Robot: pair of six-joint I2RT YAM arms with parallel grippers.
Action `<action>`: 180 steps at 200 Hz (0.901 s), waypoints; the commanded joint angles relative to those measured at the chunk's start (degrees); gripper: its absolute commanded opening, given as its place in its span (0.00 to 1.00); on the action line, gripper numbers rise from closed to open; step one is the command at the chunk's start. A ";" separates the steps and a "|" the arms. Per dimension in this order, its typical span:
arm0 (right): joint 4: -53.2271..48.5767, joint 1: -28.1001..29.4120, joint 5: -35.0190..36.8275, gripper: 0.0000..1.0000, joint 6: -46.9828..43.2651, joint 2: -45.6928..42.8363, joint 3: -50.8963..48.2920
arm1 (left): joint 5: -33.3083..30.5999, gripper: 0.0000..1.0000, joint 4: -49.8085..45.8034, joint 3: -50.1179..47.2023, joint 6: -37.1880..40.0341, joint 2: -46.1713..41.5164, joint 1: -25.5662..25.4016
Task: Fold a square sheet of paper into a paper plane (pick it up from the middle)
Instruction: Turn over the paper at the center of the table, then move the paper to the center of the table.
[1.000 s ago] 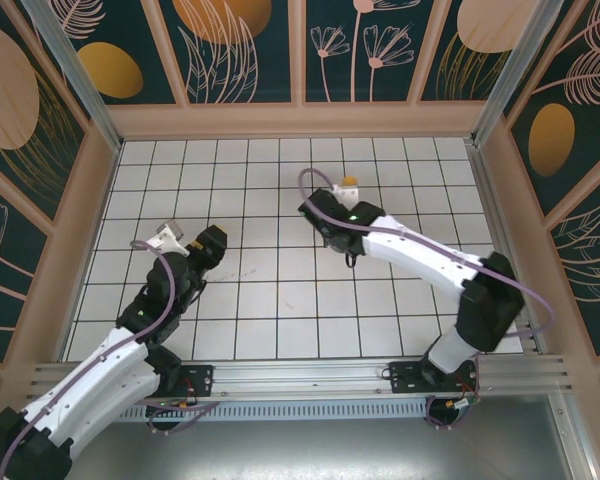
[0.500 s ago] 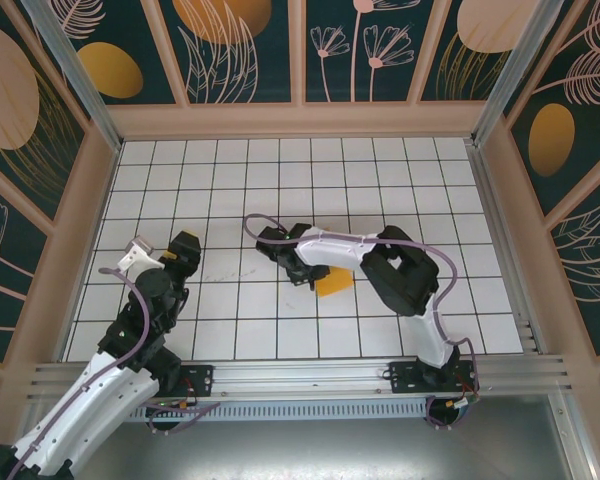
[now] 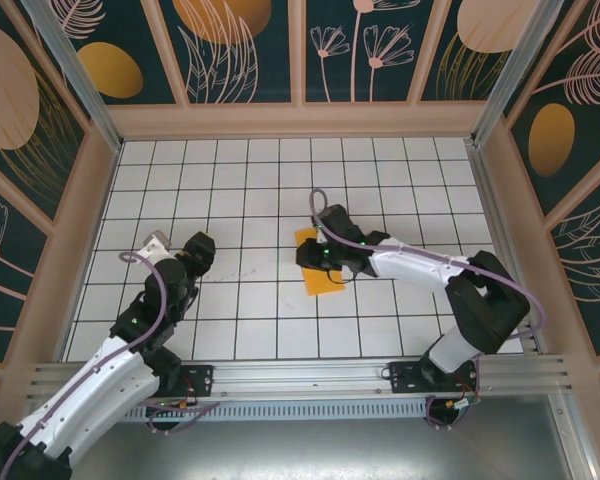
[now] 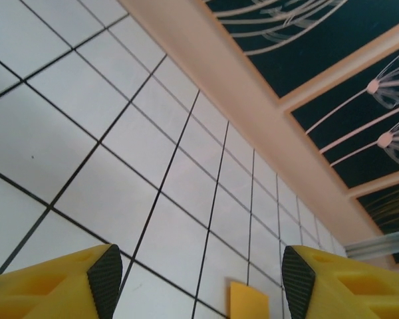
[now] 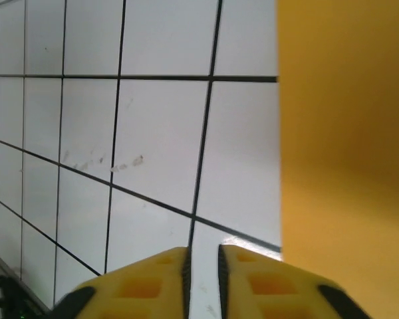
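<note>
Across the table (image 3: pixel 240 180) the right arm (image 3: pixel 420 268) has been swung back over the paper (image 3: pixel 316 280), which now lies flat mid-table, farther back than before. The right gripper (image 5: pixel 203 256) is clenched empty beside it, and the left gripper (image 4: pixel 201 276) is held spread. Creasing is judged under way.

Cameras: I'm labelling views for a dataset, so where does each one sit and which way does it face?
Top external: above and behind the bases, looking down on the table; both arms show, with the left gripper over bare tiles and the right gripper at the paper.
Left wrist: low over the tiles, facing a wall; its open fingers flank the bottom.
Right wrist: close above the tiles, looking down; its shut fingers show at the bottom.
Shared: all three see the paper.
</note>
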 commanded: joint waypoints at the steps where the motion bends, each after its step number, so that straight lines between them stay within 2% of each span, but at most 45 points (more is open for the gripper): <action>1: 12.85 -2.74 -9.06 0.13 3.31 -1.34 -6.93 | 5.51 0.68 3.87 1.92 1.98 3.85 0.46; 30: 20.22 -4.48 -14.23 0.10 5.47 1.66 -11.46 | 10.80 0.69 5.73 3.78 2.55 10.39 0.43; 74: 26.84 -4.31 -13.62 0.09 10.79 8.67 -14.32 | 17.05 0.70 8.01 6.26 3.16 18.16 0.42; 116: 32.53 -2.55 -11.01 0.07 20.49 13.72 -16.66 | 25.58 0.70 11.76 9.36 5.34 27.24 0.43; 147: 32.98 -0.33 -6.83 0.07 22.60 11.38 -16.79 | 34.89 0.55 12.19 16.93 7.91 40.02 0.41; 180: 31.25 -0.35 -5.25 0.08 20.24 5.85 -17.06 | 40.70 0.37 13.22 25.73 8.32 53.53 0.43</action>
